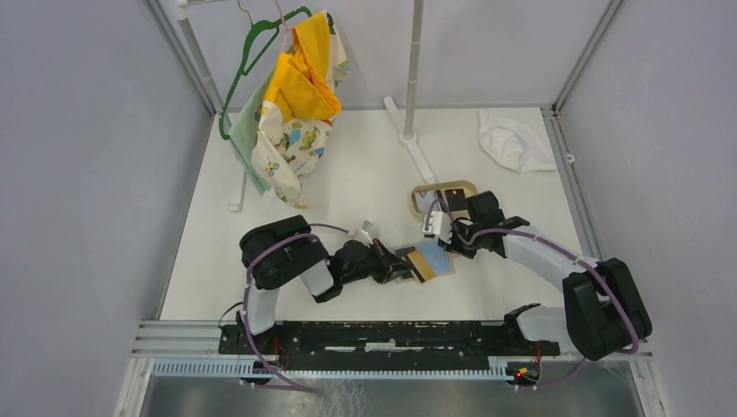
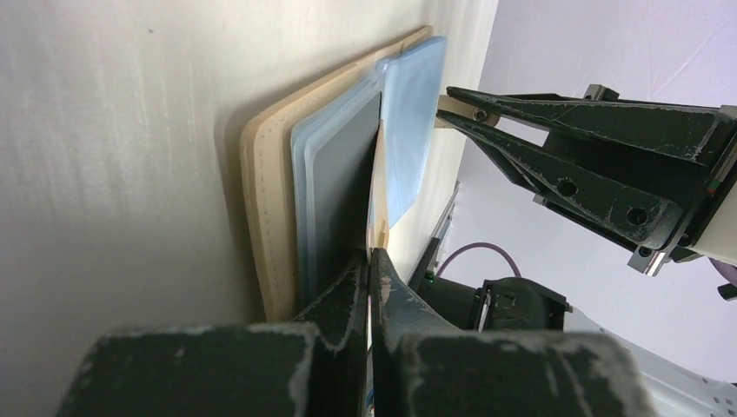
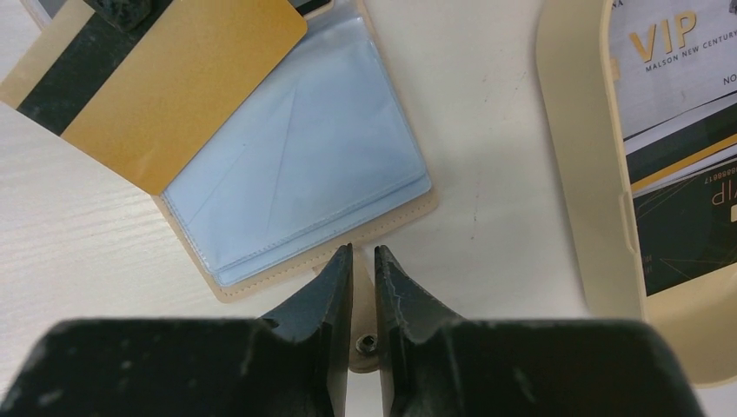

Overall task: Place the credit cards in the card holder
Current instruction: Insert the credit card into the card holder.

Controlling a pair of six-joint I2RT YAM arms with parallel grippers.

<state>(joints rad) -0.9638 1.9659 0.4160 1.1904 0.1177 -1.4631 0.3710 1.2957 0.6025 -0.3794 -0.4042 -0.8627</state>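
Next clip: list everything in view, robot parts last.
holder: one, tan with light blue sleeves, open at the table's centre
gold card: one, gold with a black stripe, overlapping the holder
tray: one, tan, oval, beyond the holder
tray cards: at least two, white and dark, in the tray
hanger: one, green, back left
clothes: a bundle, yellow and patterned, on the hanger
rack: one, white, at the back
cloth: one, white, back right
table: one, white
left pincer: shut on the gold card
right pincer: closing on the holder's tab
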